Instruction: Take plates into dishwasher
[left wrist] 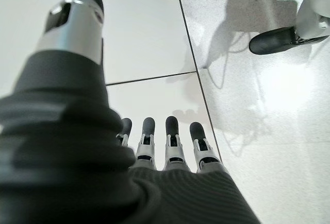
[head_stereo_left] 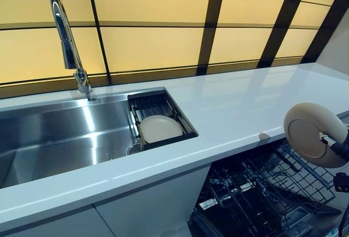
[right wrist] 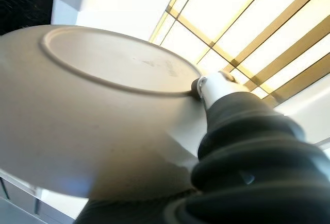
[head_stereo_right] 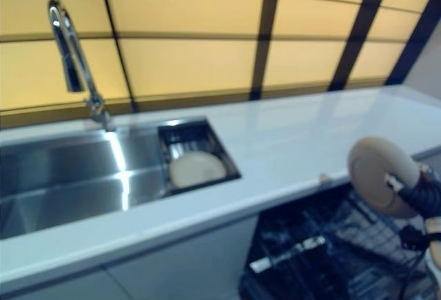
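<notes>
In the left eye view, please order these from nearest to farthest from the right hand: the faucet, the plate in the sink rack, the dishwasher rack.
1. Dishwasher rack, just below the right hand.
2. Plate in the sink rack, mid-counter.
3. Faucet, far left.

robot hand [left wrist: 154, 152]: silver fingers w/ dark tips, dark ribbed cover.

A matt, smooth cream plate [head_stereo_left: 313, 134], ceramic in look, was held upright in the right hand [right wrist: 227, 100], whose cover was ribbed dark cloth or rubber. Below that hand a dark wire rack [head_stereo_left: 262, 193] was seen. Well away from it, a brushed metal sink [head_stereo_left: 60, 139], polished tap [head_stereo_left: 68, 43] and glossy white counter [head_stereo_left: 245, 101] were seen.
</notes>
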{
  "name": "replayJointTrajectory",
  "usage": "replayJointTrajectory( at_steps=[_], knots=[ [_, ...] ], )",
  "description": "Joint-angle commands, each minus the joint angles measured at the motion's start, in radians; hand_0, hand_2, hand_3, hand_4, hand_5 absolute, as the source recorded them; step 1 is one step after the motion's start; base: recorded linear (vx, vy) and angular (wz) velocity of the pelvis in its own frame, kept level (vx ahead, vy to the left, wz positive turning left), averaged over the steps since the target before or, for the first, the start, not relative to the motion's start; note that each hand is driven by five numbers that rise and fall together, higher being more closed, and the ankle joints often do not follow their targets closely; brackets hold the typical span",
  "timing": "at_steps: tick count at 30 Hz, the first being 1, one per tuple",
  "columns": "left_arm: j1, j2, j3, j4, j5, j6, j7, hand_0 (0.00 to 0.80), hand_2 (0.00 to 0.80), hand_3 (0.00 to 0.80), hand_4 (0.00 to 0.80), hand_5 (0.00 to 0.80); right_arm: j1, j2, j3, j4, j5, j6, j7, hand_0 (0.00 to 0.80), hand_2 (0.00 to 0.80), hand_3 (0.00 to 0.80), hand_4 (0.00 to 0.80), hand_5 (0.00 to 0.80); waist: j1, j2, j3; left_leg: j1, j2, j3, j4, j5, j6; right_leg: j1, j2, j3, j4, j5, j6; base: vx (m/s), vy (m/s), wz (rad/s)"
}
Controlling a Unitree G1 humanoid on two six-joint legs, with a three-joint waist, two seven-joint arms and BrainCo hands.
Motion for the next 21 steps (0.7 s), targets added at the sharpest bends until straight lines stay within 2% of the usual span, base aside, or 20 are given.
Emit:
replayJointTrajectory(
  at_steps=[1,11,21],
  knots=[
    [-0.052,0.030,0.049,0.007,0.042,-0.031,0.011,0.000,0.000,0.000,0.000,0.000,-0.067,0.001,-0.033,-0.008,0.043,-0.021,0.030,0.800,0.800,0.800,0.800,0.800,0.013,-0.013,0.035,-0.025,-0.006,-0.005,0.019,-0.021,0.045,0.004,-0.023,-0.009,0.087,-0.009,0.040,-0.015,-0.027,-0.09],
    [-0.048,0.030,0.044,-0.006,0.051,-0.021,0.025,0.000,0.000,0.000,0.000,0.000,-0.061,0.072,0.043,0.047,0.045,-0.038,0.073,0.800,0.800,0.800,0.800,0.800,0.015,-0.013,0.043,-0.027,-0.004,-0.001,0.017,-0.020,0.046,0.005,-0.020,-0.012,0.074,-0.008,0.042,-0.001,-0.022,-0.01],
    [-0.053,0.038,0.043,-0.014,0.054,-0.012,0.022,0.000,0.000,0.000,0.000,0.000,-0.077,0.094,0.112,0.075,0.026,-0.019,0.104,0.800,0.800,0.800,0.800,0.800,0.024,-0.008,0.049,-0.030,0.002,0.003,0.017,-0.017,0.038,0.012,-0.008,-0.023,0.044,-0.011,0.037,-0.010,-0.038,-0.03]
  ],
)
